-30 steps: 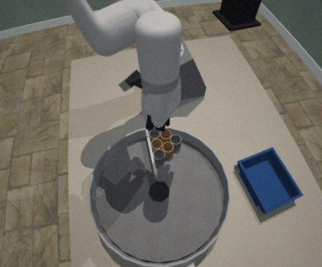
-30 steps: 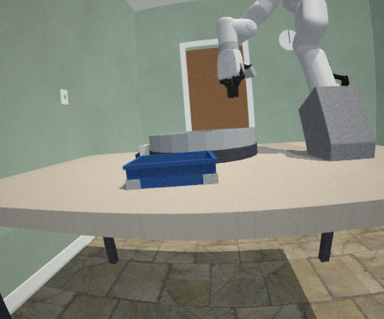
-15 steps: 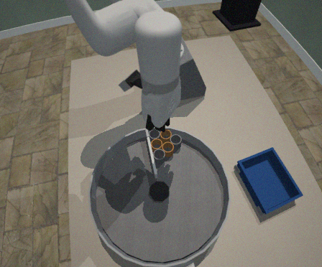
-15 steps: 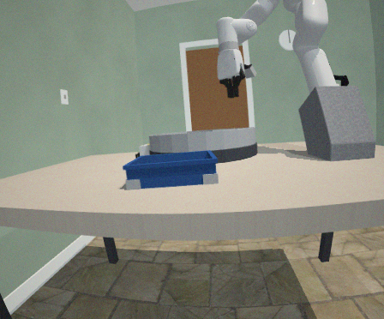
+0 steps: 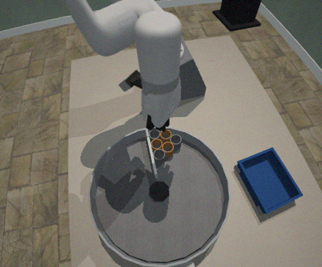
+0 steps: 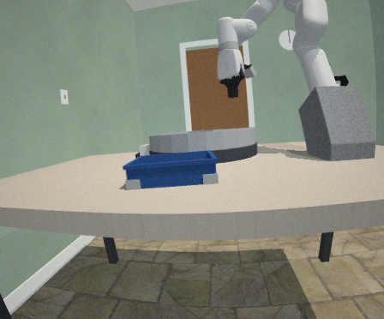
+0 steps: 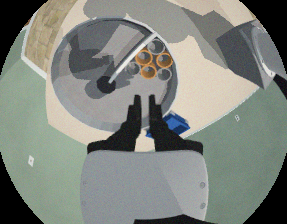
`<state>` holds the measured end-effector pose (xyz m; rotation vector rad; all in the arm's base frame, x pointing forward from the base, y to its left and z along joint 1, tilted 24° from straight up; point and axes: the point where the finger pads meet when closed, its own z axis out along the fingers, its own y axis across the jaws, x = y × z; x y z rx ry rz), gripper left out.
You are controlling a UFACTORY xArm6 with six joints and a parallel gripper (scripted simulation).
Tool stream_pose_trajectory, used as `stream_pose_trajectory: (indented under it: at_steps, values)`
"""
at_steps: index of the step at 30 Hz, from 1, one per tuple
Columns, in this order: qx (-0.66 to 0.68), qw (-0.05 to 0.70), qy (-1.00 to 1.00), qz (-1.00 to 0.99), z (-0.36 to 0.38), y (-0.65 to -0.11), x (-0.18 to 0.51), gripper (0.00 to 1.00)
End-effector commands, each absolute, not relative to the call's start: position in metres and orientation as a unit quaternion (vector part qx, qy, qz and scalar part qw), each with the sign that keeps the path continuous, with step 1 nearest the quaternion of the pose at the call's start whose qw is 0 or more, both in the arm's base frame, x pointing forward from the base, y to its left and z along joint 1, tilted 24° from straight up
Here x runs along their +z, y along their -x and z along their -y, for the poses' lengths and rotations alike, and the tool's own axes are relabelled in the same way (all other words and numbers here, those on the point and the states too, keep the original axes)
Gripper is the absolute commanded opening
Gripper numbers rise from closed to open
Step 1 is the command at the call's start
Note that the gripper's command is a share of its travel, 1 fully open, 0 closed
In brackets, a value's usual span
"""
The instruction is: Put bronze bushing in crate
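Three bronze bushings [image 5: 165,135] [image 5: 157,143] [image 5: 168,147] stand in a tight cluster with three grey bushings [image 5: 176,139] near the far rim of the round turning table [image 5: 220,169] [image 6: 202,141] [image 7: 81,90]. The cluster also shows in the wrist view [image 7: 154,63]. My gripper [image 5: 157,125] [image 6: 232,92] [image 7: 145,102] hangs high above the table's far edge, next to the cluster. Its fingers are nearly together with nothing between them. The blue crate [image 5: 270,181] [image 6: 170,173] [image 7: 174,124] stands empty on the tabletop to the right of the turning table.
A white divider bar [image 5: 151,154] runs from the turning table's rim to a black hub [image 5: 159,191] at its centre. The arm's grey base block [image 6: 337,124] stands behind the turning table.
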<state>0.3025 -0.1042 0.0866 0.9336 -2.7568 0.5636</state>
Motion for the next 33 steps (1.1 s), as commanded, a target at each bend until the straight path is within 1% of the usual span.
stream_pose_trajectory:
  at_steps: [1, 22, 33]
  values:
    - [0.188, 0.086, -0.316, 0.926, 0.104, -0.304, 0.087, 0.11]
    - [0.150, 0.062, -0.381, 0.910, 0.106, -0.307, 0.076, 0.11]
    - [0.096, 0.041, -0.452, 0.886, 0.110, -0.309, 0.061, 0.11]
